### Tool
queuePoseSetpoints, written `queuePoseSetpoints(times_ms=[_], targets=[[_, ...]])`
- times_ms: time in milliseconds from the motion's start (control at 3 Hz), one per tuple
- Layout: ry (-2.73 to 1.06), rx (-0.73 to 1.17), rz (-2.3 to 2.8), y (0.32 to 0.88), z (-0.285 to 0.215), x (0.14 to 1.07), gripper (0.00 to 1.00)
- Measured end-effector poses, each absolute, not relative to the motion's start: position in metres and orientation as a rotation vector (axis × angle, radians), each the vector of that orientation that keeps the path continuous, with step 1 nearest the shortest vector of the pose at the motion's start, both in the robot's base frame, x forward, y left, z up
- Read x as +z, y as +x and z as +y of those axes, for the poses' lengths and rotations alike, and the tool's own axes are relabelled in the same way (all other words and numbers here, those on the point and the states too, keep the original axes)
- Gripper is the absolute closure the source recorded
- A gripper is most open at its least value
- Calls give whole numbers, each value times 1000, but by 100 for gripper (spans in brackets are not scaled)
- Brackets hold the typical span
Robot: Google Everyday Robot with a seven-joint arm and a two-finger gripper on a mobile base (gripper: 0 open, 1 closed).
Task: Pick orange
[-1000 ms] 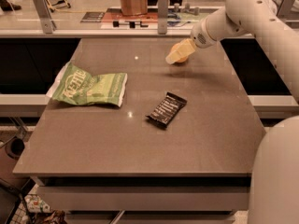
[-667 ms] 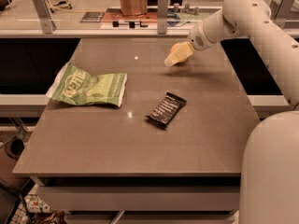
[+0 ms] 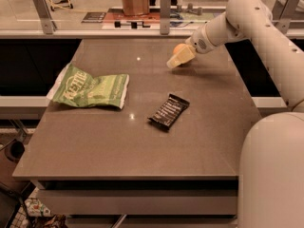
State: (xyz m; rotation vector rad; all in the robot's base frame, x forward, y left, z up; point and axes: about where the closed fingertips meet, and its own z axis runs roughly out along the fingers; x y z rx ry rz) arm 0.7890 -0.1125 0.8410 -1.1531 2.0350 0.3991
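**Gripper at the orange, upper right of centre**

A wide brown table [image 3: 142, 146] fills most of the frame. The robot's white body [image 3: 273, 175] takes the lower right corner. Its arm [image 3: 256, 27] reaches in from the right edge toward the upper middle. A crumpled green bag [image 3: 90, 87] lies on the left of the table. A black snack bar [image 3: 168, 111] lies near the centre, well apart from the bag. The gripper [image 3: 176, 59] hangs low over the table's upper right part, pointing down and left. The orange [image 3: 178, 48] sits just behind it, partly hidden. Whether the gripper is clamped on the fruit cannot be told.
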Motion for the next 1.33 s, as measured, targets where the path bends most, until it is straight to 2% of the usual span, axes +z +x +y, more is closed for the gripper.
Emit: queuePoseSetpoints(times_ms=[1000,1333], targets=[[-1165,415,2040,790,-104,832,88],[-1168,418,2041,790,-102,831,100]])
